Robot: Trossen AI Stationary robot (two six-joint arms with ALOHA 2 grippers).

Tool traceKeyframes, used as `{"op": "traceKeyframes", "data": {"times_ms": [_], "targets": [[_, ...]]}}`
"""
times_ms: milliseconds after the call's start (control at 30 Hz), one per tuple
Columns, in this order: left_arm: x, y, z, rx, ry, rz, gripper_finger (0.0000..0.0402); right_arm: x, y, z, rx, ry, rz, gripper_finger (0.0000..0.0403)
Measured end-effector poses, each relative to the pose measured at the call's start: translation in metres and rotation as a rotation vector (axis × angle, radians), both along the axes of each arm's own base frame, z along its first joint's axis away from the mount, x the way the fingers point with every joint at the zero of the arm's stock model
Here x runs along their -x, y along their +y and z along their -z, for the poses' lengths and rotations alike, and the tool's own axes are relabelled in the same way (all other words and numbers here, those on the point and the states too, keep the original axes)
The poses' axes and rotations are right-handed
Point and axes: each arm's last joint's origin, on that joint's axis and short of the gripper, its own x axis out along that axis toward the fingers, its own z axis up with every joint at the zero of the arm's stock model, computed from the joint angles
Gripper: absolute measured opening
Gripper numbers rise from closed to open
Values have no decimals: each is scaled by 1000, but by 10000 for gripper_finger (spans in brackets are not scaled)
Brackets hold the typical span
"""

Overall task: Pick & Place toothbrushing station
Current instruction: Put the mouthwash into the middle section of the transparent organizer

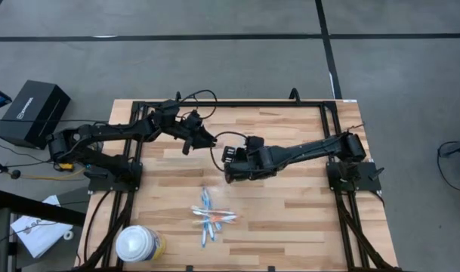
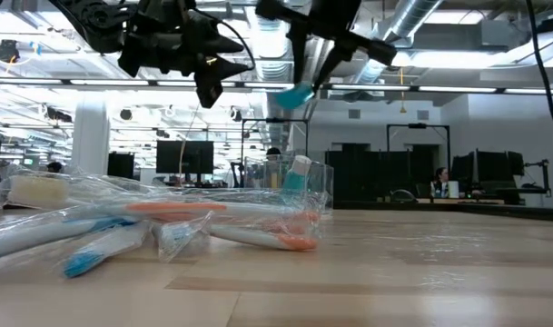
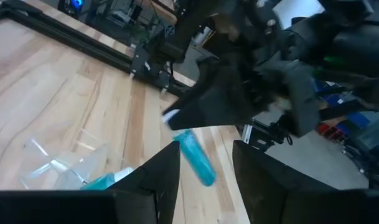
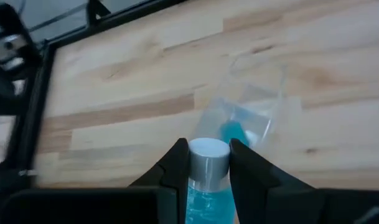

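My right gripper (image 1: pixel 230 168) hangs above the middle of the table, shut on a small blue tube (image 2: pixel 295 94) with a white cap. Below it stands a clear plastic cup (image 4: pixel 254 102), upright on the wood, with a second blue tube (image 2: pixel 299 173) inside it. My left gripper (image 1: pixel 208 141) hovers open just left of the right one, nearly level, with nothing between its fingers (image 3: pixel 158 180). Several blue, white and orange toothbrushes (image 1: pixel 212 215) in clear wrappers lie in a loose pile nearer the front edge. My right gripper pinches the tube at its white-capped end (image 4: pixel 208 158) between its two fingers, slanting down from the table's right side. The blue body (image 3: pixel 198 162) sticks out from the fingers, tilted. The tube is lifted clear, well above the cup and the table.
A large round white-topped yellowish container (image 1: pixel 137 243) stands at the front left corner. A black frame (image 1: pixel 237 104) runs along the table's far edge and both sides. A black box (image 1: pixel 37 112) sits off the table at the far left. The right half of the wood is bare.
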Motion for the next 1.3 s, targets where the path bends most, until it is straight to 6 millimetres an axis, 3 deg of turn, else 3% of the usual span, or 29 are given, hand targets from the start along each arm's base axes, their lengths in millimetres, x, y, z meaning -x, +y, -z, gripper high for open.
{"op": "traceKeyframes", "data": {"times_ms": [700, 1300], "targets": [[1, 5, -3, -53, -36, -47, 142, -12, -64, -2, 138, 156, -107, 76], [9, 24, -4, -141, -54, -128, 142, -8, -67, 46, 139, 176, -107, 76]]}}
